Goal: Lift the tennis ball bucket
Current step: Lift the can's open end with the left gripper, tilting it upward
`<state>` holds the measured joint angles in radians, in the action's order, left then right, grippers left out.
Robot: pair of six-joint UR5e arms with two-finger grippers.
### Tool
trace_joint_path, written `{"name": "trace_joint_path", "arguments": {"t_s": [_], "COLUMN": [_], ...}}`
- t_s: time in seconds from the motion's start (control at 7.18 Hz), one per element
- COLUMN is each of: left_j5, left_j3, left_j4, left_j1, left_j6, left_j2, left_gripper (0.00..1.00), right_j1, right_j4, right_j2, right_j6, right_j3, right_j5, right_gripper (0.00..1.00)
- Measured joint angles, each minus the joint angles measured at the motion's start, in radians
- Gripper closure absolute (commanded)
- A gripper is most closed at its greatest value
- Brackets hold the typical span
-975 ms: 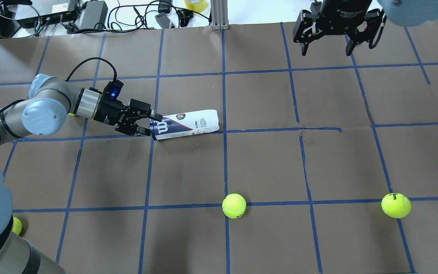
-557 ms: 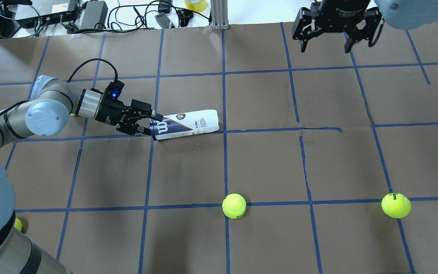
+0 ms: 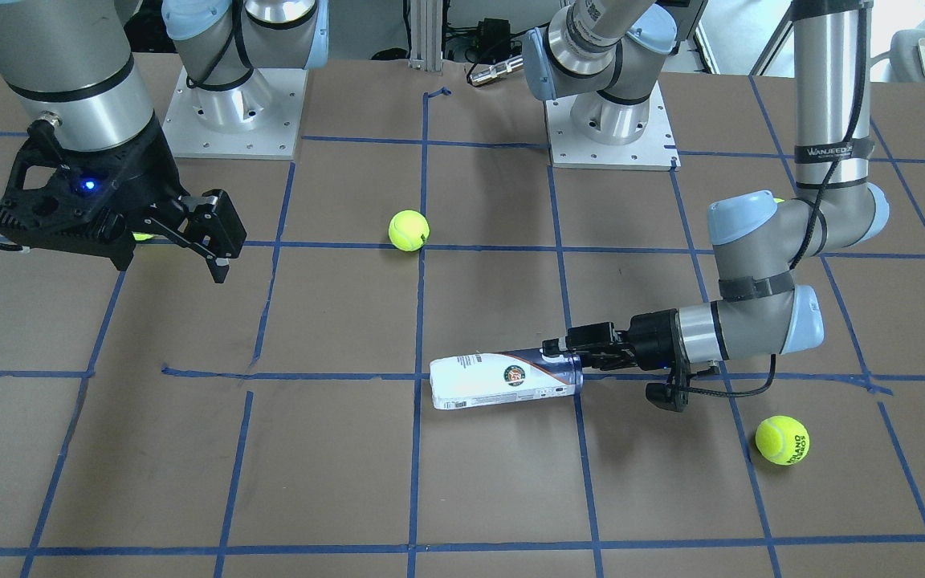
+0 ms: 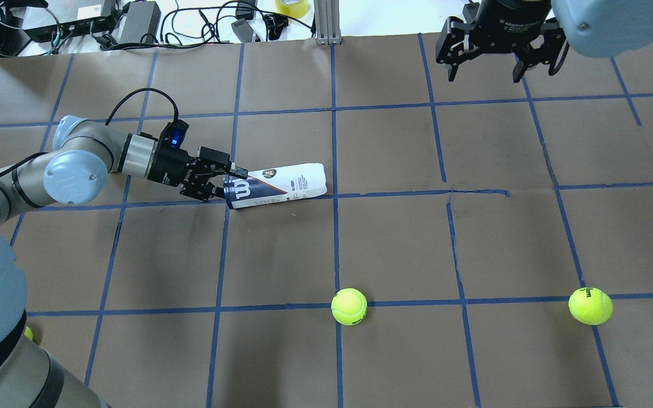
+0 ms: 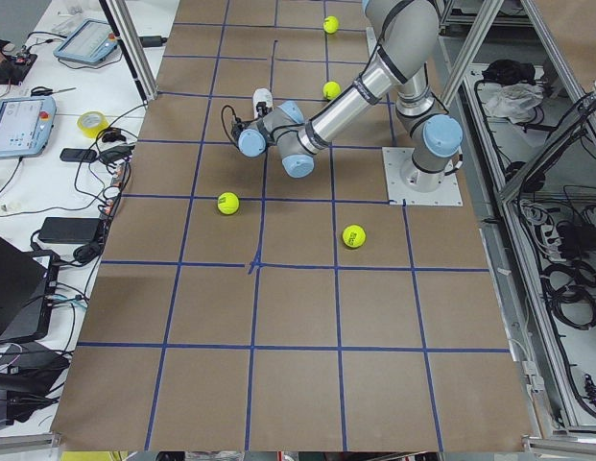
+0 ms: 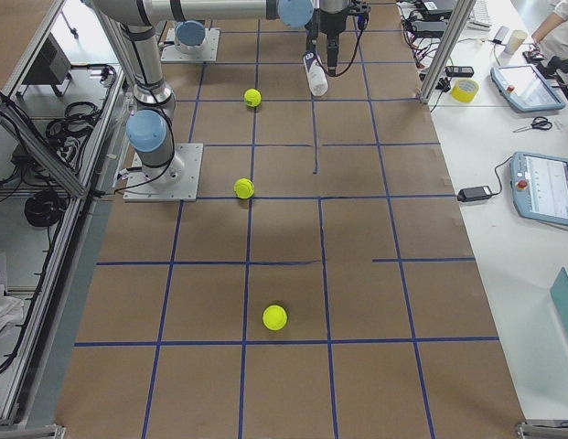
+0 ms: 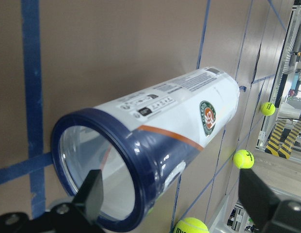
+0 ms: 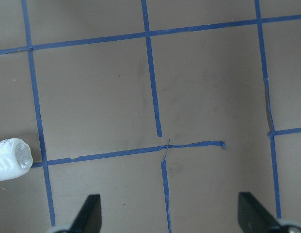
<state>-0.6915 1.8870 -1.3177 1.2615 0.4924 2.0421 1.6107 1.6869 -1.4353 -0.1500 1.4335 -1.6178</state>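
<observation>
Plastic, clear and glossy, forms the tennis ball bucket (image 4: 281, 184), a slim tube lying on its side on the desk (image 4: 394, 243). It is wrapped in a white and navy label with a white "W" and a round emblem. Its navy-rimmed open mouth faces the left hand (image 4: 228, 184). The rounded closed end points toward the desk's middle, just beside a blue line, and the tube lies slightly askew to the grid.

The left hand reaches in low and nearly level, its two black fingers spread wide. In the left wrist view one finger (image 7: 92, 194) sits before the open mouth and the other stands well off to the side of the tube, so a stretch of the rim wall lies between them. Whether the first finger is inside the mouth I cannot tell. Neither finger is seen pressing the plastic.

The right hand (image 4: 485, 72) hangs above the far right part of the desk, well apart from the bucket, its fingers wide apart with nothing between them.

The desk is covered in matte brown paper, creased in places. Blue tape (image 4: 336, 243) marks it into squares and is torn and crooked near the middle. Fuzzy yellow-green tennis balls lie about:
- One ball (image 4: 349, 306) sits on a line crossing, nearer the robot than the bucket.
- A second ball (image 4: 590, 306) lies off to the right.
- A third ball (image 4: 28, 334) is half hidden behind the grey arm body at the lower left.

All three are well apart from the bucket. Cables, black power bricks and a yellow tape roll (image 4: 292, 5) lie beyond the far edge.
</observation>
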Motion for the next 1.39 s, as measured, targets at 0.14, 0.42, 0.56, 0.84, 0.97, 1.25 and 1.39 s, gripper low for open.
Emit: {"name": "trace_joint_path", "arguments": {"t_s": [0.14, 0.42, 0.56, 0.84, 0.97, 1.25, 1.39], "left_j5": [-0.005, -0.014, -0.014, -0.014, -0.015, -0.019, -0.018], "left_j3": [0.0, -0.003, -0.006, -0.016, -0.028, -0.082, -0.117], "left_j4": [0.0, -0.001, -0.001, 0.002, 0.002, 0.003, 0.009], "left_j1": [0.0, 0.001, 0.001, 0.002, 0.007, 0.023, 0.04], "left_j6": [0.0, -0.007, -0.033, -0.135, -0.211, -0.38, -0.475], "left_j2": [0.001, 0.0, -0.001, -0.008, -0.02, -0.028, -0.035], "left_gripper": [0.74, 1.0, 1.0, 1.0, 1.0, 1.0, 1.0], "right_j1": [0.0, 0.0, 0.0, 0.0, 0.0, 0.0, 0.0], "right_j4": [-0.001, -0.002, -0.002, -0.003, -0.002, -0.001, -0.001], "right_j2": [0.0, -0.001, -0.002, -0.002, -0.002, -0.002, -0.002], "right_j6": [0.001, 0.001, 0.002, 0.004, 0.004, 0.003, 0.003], "right_j3": [0.0, 0.002, 0.004, 0.006, 0.007, 0.007, 0.008], "right_j5": [0.0, -0.001, -0.001, -0.001, -0.001, -0.001, -0.001], "right_gripper": [0.0, 0.0, 0.0, 0.0, 0.0, 0.0, 0.0]}}
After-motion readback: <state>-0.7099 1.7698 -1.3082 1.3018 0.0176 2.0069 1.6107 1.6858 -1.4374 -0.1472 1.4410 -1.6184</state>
